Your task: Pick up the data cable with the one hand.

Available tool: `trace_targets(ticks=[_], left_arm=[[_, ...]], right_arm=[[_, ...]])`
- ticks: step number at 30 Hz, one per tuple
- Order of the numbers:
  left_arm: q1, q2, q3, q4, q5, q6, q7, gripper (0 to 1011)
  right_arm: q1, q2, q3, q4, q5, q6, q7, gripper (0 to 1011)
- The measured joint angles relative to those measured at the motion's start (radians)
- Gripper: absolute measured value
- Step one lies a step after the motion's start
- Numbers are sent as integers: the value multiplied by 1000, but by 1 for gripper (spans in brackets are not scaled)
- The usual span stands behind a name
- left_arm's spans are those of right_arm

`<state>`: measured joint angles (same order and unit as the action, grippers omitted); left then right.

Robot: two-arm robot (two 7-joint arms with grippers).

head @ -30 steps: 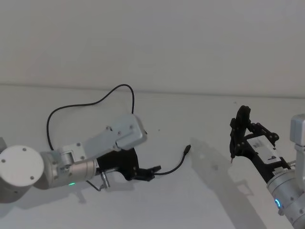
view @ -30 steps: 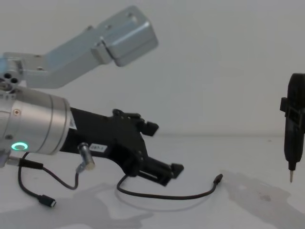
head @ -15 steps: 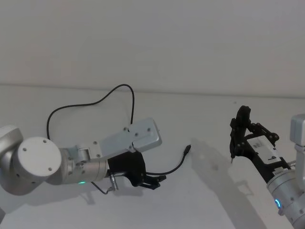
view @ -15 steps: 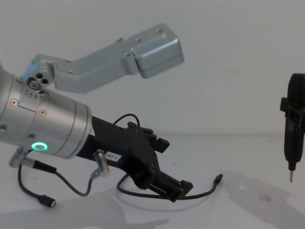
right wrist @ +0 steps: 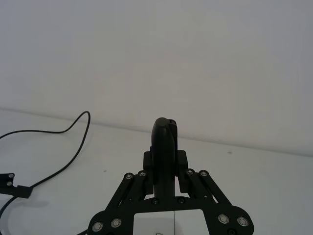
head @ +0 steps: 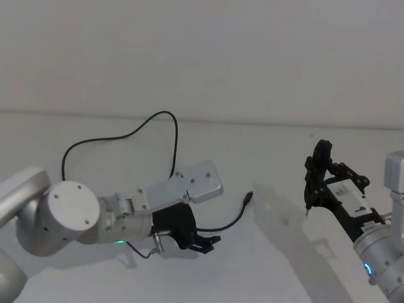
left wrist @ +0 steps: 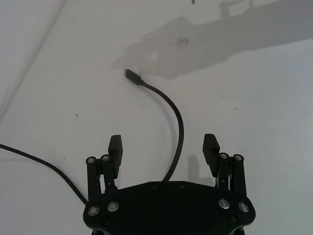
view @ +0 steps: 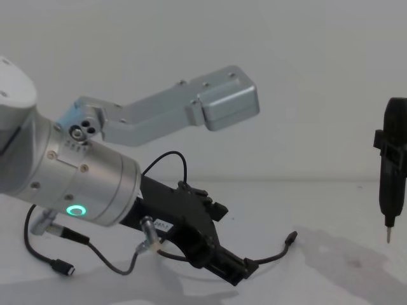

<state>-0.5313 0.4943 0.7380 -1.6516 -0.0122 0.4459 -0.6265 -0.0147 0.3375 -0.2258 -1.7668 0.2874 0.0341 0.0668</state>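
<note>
Straddling the data cable (left wrist: 176,117), jaws wide, the left gripper (left wrist: 163,143) risked pushing the thin cord aside on closing; the right gripper (right wrist: 164,164), parked, clasped a pen-like tool (view: 394,152).

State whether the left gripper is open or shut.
Open: on the left gripper, the fingers stand wide apart, the data cable running between them.

Black pen-like tool (view: 394,165) upright, metal tip above white table (view: 343,279); short dark cord (view: 62,267), flat plug, left.
</note>
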Motion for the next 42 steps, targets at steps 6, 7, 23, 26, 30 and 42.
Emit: trace_targets(ticks=[6, 7, 23, 26, 30, 42], left_arm=[[-7, -23, 11, 26, 18, 6, 7, 1001], [-7, -25, 12, 29, 21, 7, 8, 1001], [-9, -74, 28, 73, 64, 19, 42, 1001], [-8, -80, 29, 78, 69, 20, 47, 1001], [-6, -91, 30, 87, 79, 21, 57, 1002], [-1, -108, 30, 101, 94, 23, 72, 832]], right_arm=[[0, 0, 0, 0, 0, 0, 0, 268], [0, 0, 0, 0, 0, 0, 0, 268], [0, 0, 0, 0, 0, 0, 0, 268], [0, 0, 0, 0, 0, 0, 0, 268], [0, 0, 0, 0, 0, 0, 0, 268], [0, 0, 0, 0, 0, 0, 0, 268]])
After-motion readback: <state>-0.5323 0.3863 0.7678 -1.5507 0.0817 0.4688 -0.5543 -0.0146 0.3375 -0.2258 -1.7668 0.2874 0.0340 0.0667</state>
